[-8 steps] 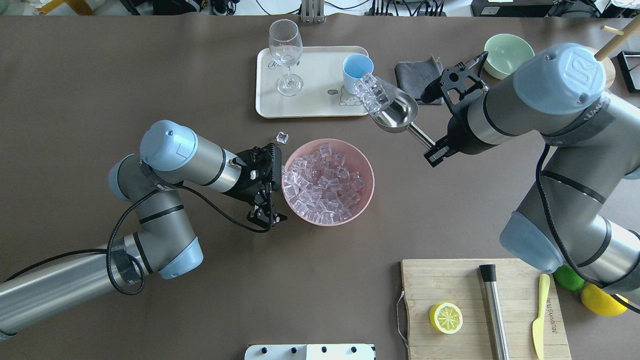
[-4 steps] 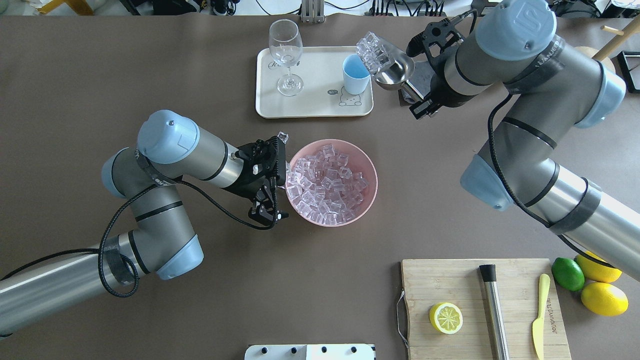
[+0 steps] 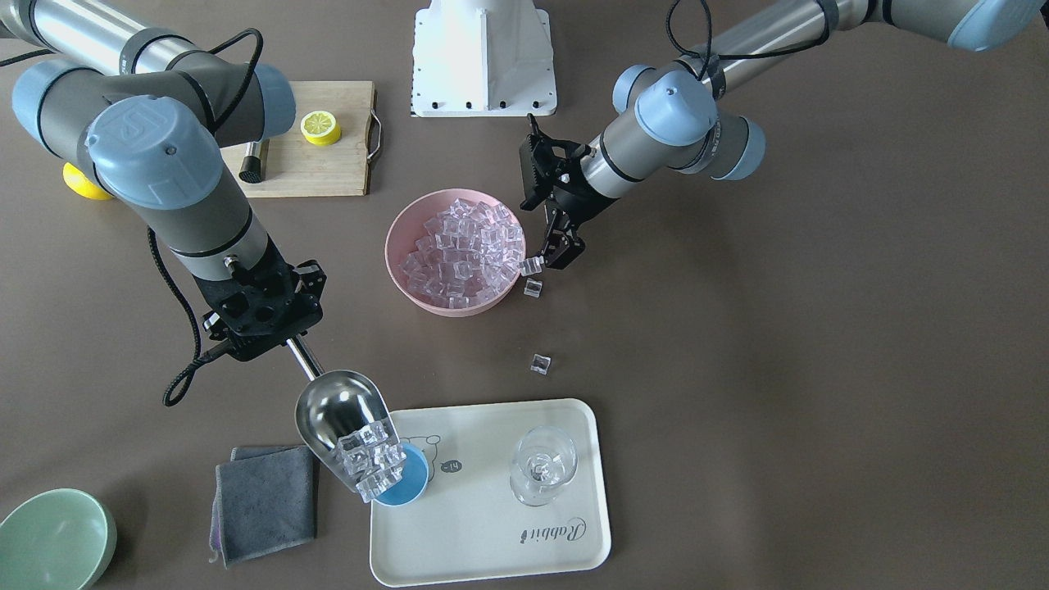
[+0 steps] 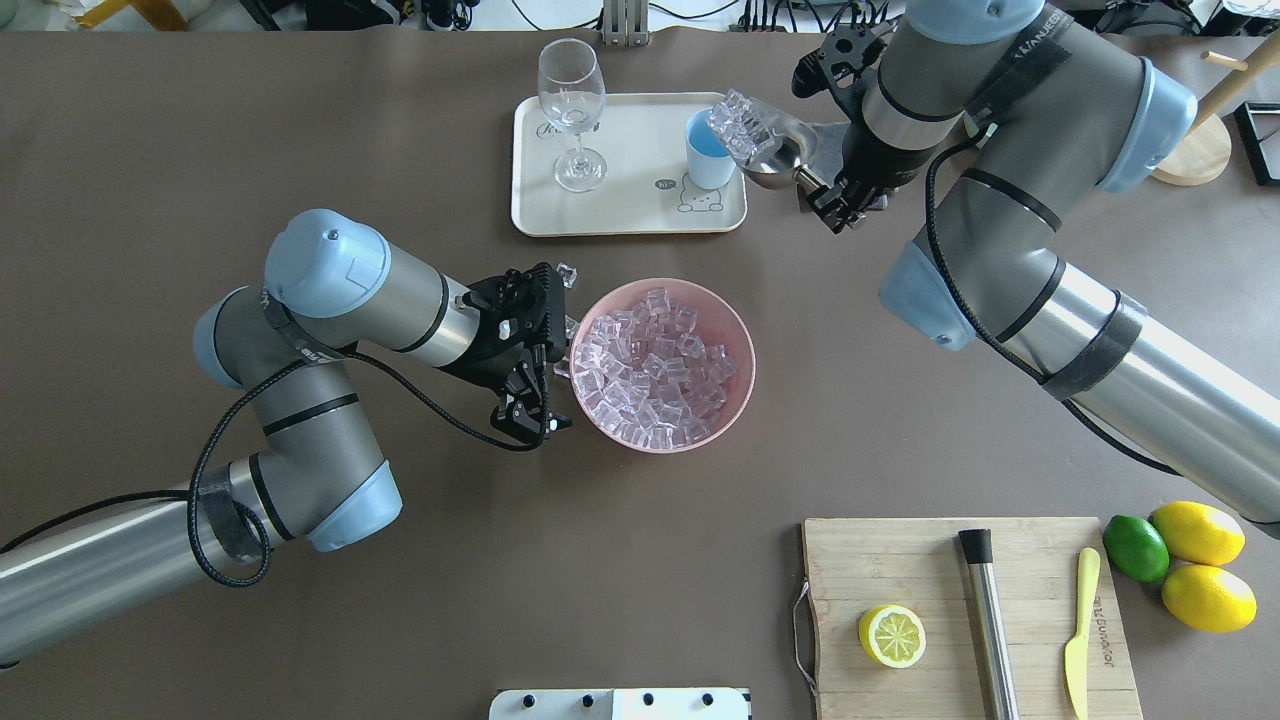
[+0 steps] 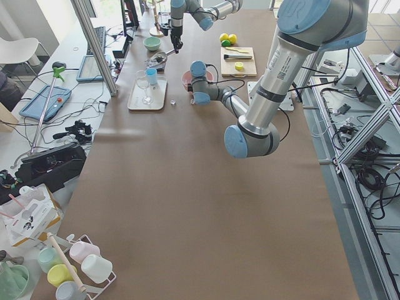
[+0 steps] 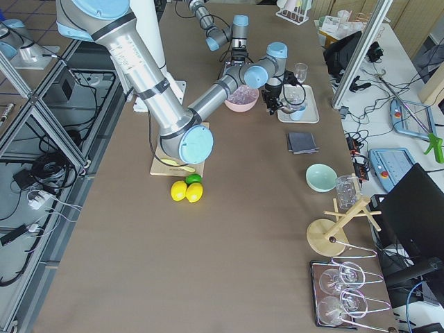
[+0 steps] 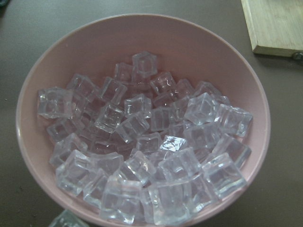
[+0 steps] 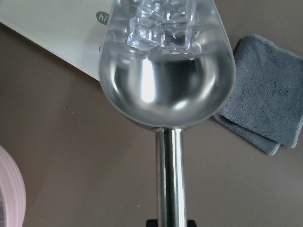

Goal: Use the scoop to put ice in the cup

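My right gripper (image 4: 833, 200) (image 3: 283, 338) is shut on the handle of the steel scoop (image 4: 778, 152) (image 3: 332, 410) (image 8: 165, 85). The scoop tilts mouth-down over the light-blue cup (image 4: 708, 160) (image 3: 412, 485), which stands on the cream tray (image 4: 620, 215). A cluster of ice cubes (image 4: 738, 120) (image 3: 373, 463) (image 8: 161, 21) sits at the scoop's lip, over the cup's rim. My left gripper (image 4: 530, 422) (image 3: 560, 252) looks open and empty beside the left rim of the pink bowl (image 4: 735, 340) (image 7: 142, 20), which is full of ice (image 7: 151, 142).
A wine glass (image 4: 572, 110) stands on the tray. Loose cubes (image 3: 539, 364) lie on the table by the bowl. A grey cloth (image 3: 264, 500) and green bowl (image 3: 53, 537) lie beyond the scoop. A cutting board (image 4: 900, 560) holds a lemon half, steel rod and knife.
My right arm has carried the loaded scoop from beside the tray up to the cup's rim and tilted it further. My left arm shifted slightly and the pink bowl moved a little right.
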Controlling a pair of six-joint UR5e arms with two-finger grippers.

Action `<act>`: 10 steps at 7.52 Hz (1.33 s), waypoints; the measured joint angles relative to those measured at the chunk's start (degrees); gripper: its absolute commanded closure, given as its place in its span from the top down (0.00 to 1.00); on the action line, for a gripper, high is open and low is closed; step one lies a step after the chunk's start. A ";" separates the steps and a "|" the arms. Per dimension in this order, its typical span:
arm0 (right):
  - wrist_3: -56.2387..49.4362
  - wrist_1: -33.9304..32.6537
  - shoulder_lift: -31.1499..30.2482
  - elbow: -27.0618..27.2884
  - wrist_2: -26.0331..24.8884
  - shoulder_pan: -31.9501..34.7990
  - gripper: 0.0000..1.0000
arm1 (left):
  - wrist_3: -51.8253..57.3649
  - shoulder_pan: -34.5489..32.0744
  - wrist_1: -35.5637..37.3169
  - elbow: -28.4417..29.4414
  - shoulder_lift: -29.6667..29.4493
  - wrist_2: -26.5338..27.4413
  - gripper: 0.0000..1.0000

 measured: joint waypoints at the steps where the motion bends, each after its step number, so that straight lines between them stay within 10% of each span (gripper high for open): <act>1: -1.40 -2.16 0.57 -0.49 1.69 0.10 0.00 | 0.04 -0.45 0.21 -0.28 0.06 -0.12 0.98; 10: -12.93 -19.39 8.76 -3.52 2.27 2.67 0.00 | -5.84 -10.57 14.04 -12.26 10.33 -5.34 0.99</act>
